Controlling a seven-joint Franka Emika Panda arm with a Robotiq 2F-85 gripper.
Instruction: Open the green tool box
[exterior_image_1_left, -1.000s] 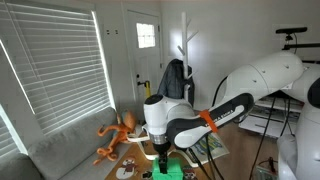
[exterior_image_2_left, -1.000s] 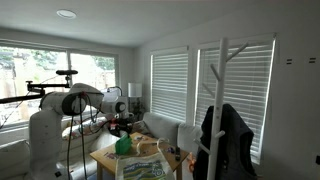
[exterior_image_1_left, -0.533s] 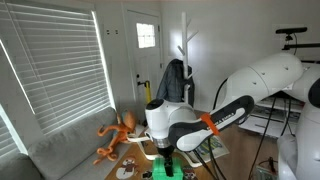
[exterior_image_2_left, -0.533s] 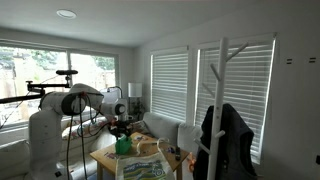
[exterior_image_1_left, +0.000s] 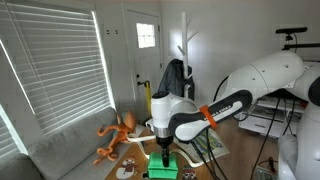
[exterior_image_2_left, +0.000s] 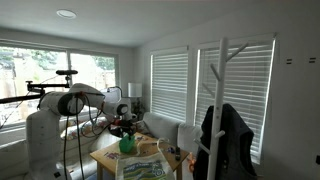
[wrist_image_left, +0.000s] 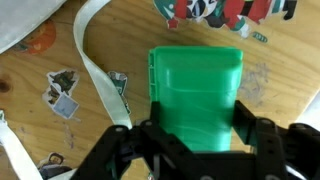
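Since the earlier frames the arm has swung a little sideways and the hand has settled lower over the small bright green rectangular plastic tool box, which in an exterior view now shows slightly shifted under the white wrist. In the wrist view the hand straddles the near end of the box, one dark finger along each long side, spread to about the box's width; whether the pads press its walls cannot be told. The box lies flat on the wooden table, reaching out ahead of the hand. A white fabric strap curves beside the hand, and an orange many-legged toy sits well apart.
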